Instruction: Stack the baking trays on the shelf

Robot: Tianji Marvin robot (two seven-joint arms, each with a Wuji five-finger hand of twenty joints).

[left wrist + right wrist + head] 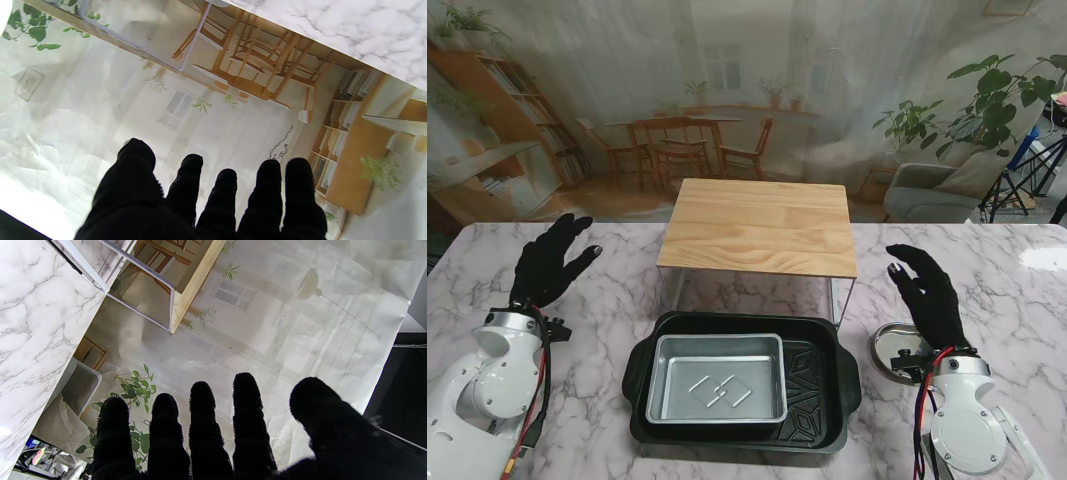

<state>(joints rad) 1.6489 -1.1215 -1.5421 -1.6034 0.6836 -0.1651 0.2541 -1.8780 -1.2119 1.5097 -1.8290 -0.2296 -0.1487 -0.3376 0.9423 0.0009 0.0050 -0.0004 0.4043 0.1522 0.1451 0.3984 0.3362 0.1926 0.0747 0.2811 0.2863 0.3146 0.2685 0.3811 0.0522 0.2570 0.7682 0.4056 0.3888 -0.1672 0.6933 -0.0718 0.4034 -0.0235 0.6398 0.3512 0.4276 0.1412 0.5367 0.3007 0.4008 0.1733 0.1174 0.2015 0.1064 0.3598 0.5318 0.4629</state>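
A white marble counter [607, 300] is carrying two baking trays, one nested inside the other. The large black tray [822, 385] is sitting at the centre of the counter on the side nearer to the robot, and the smaller silver tray [717, 378] is lying inside it, pushed toward its left half. Just beyond them, one wooden shelf [762, 227] is standing on thin white metal legs, its flat top bare; its near edge is sitting close to the far rim of the black tray.

A round shiny metal disc [897, 345] is lying on the counter just beside the right end of the black tray, partly hidden under the right wrist.

Two black-gloved hands are hovering over the counter, one at each side of the trays and well apart from them. The left hand [547, 262] is holding nothing, its fingers [227, 196] spread and pointing away from the robot. The right hand [925, 285] is likewise holding nothing, its fingers [203, 426] apart and extended.

A printed backdrop showing a dining room is hanging behind the counter.
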